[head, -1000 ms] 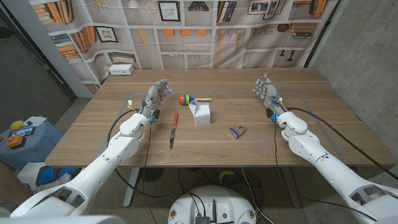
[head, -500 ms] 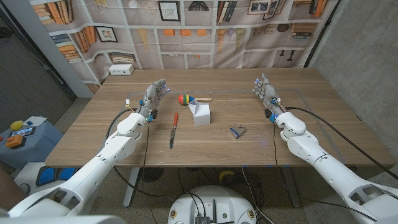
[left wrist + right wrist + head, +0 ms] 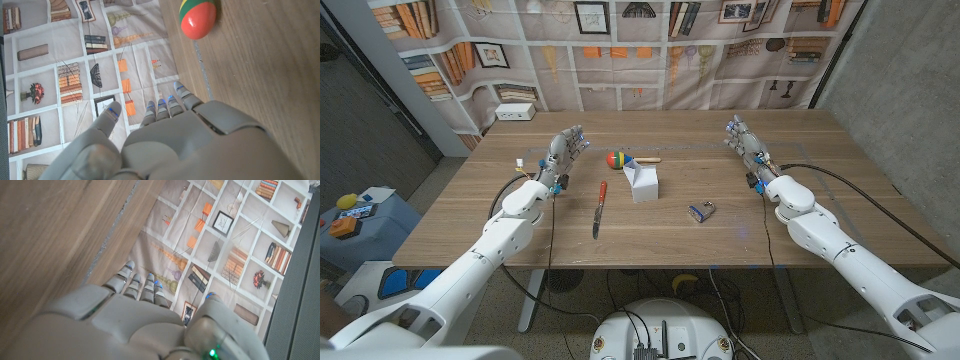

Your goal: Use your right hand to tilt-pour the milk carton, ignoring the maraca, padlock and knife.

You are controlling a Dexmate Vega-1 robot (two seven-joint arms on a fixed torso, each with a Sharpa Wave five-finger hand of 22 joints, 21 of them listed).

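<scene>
head view | padlock (image 3: 701,211) small, blurred | milk carton (image 3: 642,183) upright

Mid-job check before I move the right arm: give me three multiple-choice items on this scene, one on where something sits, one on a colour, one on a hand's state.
1. What lies nearest the milk carton on its far side?
A. the padlock
B. the maraca
C. the knife

2. What colour is the knife's handle?
A. red
B. blue
C. white

3. What is the right hand doing?
A. gripping the carton
B. pinching the padlock
C. holding nothing

Answers:
1. B: in the head view the maraca lies just beyond the carton, while the padlock and knife lie nearer the robot.
2. A: the knife's handle shows red, with a dark blade toward the table's near edge.
3. C: the right hand stands over by the table's right side with fingers extended and nothing in it.
</scene>
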